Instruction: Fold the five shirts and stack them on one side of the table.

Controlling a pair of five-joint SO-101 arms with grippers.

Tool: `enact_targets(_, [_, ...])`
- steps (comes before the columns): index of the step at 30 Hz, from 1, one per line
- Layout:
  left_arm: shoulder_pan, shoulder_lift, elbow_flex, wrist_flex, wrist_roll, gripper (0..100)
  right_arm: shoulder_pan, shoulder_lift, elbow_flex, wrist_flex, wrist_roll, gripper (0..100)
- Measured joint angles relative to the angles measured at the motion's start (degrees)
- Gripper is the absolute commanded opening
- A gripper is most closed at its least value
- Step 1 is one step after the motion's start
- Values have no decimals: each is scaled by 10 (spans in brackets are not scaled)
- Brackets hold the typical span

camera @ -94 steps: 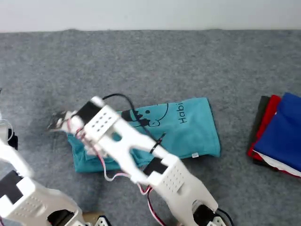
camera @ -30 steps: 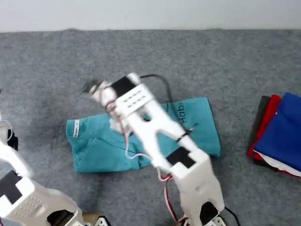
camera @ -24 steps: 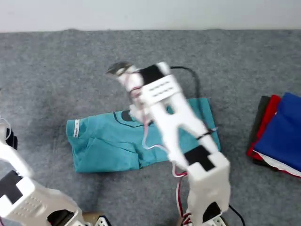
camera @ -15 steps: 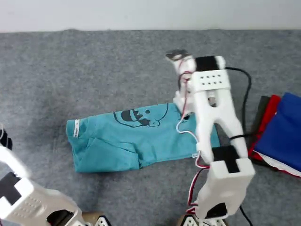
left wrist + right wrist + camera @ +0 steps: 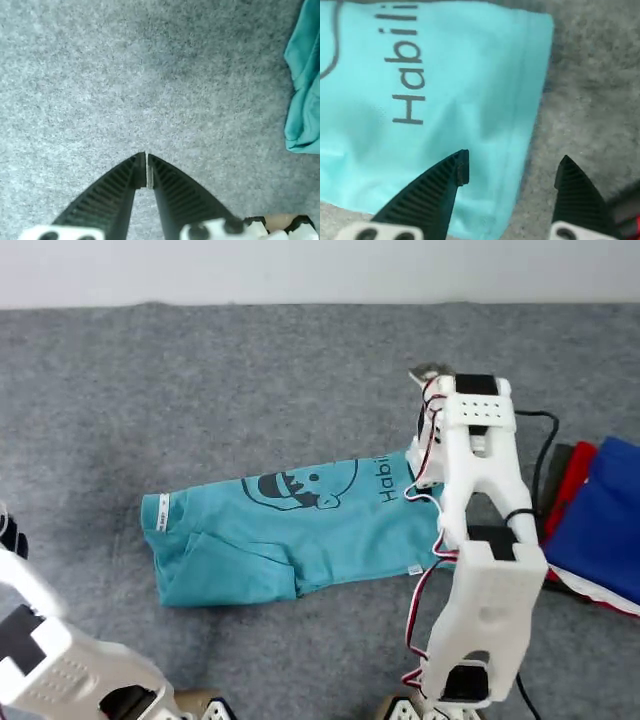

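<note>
You see the folded teal cotton shirt (image 5: 290, 535) in the middle of the grey felt table (image 5: 200, 370). Its long axis runs left to right in the high view, with the lettered end nearer the stack of folded blue and red shirts (image 5: 590, 520). Your right arm stretches forward over that end. The right gripper (image 5: 514, 167) hangs above the shirt's edge with its jaws wide apart. The left gripper (image 5: 147, 162) has its jaws together over bare felt.

I'm seeing white plastic shells on right arm (image 5: 487, 580) and left arm (image 5: 70, 680), black motor blocks (image 5: 476, 385), dotted hole grids (image 5: 478, 412), red-white-black wires (image 5: 427, 430), black ribbed fingers (image 5: 117, 187).
</note>
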Motion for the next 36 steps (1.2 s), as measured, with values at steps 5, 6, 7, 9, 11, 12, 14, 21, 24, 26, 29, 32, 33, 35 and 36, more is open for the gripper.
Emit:
enact_targets(5, [3, 0, -26, 0, 0, 15, -20, 51, 0, -4, 0, 152])
enact_targets(6, [4, 0, -31, 0, 0, 15, -29, 61, 0, -5, 0, 147])
enact_targets(7, [4, 0, -35, 0, 0, 15, -35, 69, -1, -5, -2, 148])
enact_targets(9, [6, 0, -40, 2, 0, 15, -38, 79, -7, -7, -13, 148])
enact_targets(11, [7, 0, -40, 2, 0, 15, -38, 84, -10, -12, -35, 160])
enact_targets(12, [7, 0, -40, 2, 0, 15, -38, 88, -11, -13, -40, 174])
enact_targets(14, [7, 0, -40, 2, 0, 15, -38, 93, -11, -13, -46, 188])
enact_targets(21, [7, 0, -40, 2, 0, 15, -36, 93, -11, -15, -48, 40])
enact_targets(24, [7, 0, -40, 2, 0, 15, -25, 90, -11, -17, -48, 28])
enact_targets(26, [7, 0, -40, 2, 0, 15, -17, 79, -4, -18, -48, 8])
enact_targets(29, [7, 0, -40, 2, 0, 15, -7, 57, -1, -8, -40, 9])
enact_targets(32, [7, 0, -40, 2, 0, 15, 16, 25, -1, 12, 1, 9])
enact_targets(33, [7, 0, -40, 2, 0, 15, 26, 16, -1, 19, 16, 9])
enact_targets(35, [7, 0, -40, 2, 0, 15, 50, -2, -1, 29, 51, 9])
enact_targets(36, [7, 0, -40, 2, 0, 15, 65, -10, -1, 31, 67, 9])
